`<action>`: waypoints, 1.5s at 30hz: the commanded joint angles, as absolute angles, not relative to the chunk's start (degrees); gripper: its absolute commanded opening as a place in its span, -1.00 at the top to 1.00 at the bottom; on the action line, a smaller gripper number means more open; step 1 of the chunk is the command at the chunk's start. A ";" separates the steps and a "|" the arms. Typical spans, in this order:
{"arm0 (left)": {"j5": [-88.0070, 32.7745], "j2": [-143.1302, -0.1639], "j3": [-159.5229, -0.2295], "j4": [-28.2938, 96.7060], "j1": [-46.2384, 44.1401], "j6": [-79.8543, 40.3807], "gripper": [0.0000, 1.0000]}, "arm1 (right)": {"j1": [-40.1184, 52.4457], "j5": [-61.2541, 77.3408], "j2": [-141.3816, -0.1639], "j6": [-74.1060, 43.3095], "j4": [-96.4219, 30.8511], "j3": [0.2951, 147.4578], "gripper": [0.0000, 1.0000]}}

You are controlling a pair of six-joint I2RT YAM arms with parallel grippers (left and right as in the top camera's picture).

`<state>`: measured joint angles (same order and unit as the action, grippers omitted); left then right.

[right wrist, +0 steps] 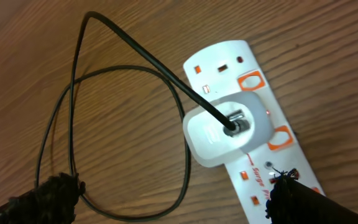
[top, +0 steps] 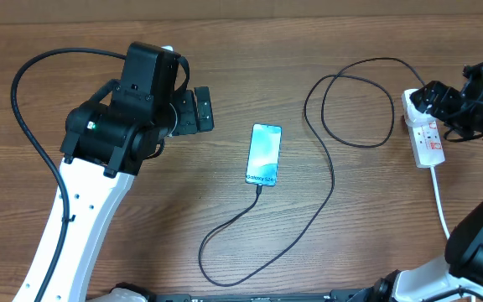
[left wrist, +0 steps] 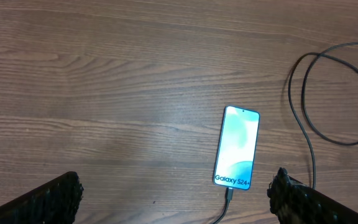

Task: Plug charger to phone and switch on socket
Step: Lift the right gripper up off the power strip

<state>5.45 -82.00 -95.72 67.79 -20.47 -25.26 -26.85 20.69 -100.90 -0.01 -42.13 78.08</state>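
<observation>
The phone [top: 263, 153] lies flat mid-table with its blue-teal screen lit; it also shows in the left wrist view [left wrist: 236, 148]. The black charger cable [top: 309, 220] is plugged into the phone's near end and loops across the table to a white adapter [right wrist: 227, 128] seated in the white socket strip [top: 427, 137]. My left gripper [left wrist: 176, 193] is open and empty, above the table left of the phone. My right gripper [right wrist: 173, 190] is open over the socket strip [right wrist: 253, 78], one finger above the strip's end, the other above the cable loop [right wrist: 73, 112].
The strip's thick white cord [top: 439, 205] runs toward the near right edge. The left arm's black cable [top: 32, 126] arcs over the left side of the wooden table. The charger cable forms a large loop [top: 350, 101] between phone and strip.
</observation>
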 commanded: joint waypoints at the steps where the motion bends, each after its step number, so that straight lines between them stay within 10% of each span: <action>1: 6.39 -82.41 -96.90 67.90 -20.12 -24.82 -0.99 | -26.68 18.37 -97.01 -0.19 -42.30 79.26 -1.00; 45: 6.42 -82.41 -96.90 67.90 -20.12 -24.82 -1.00 | -26.68 -1.83 -74.72 -10.70 -50.74 79.20 -1.00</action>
<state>5.45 -82.00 -95.72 67.81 -20.47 -25.26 -26.85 -0.67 -75.20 -10.00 -50.72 78.08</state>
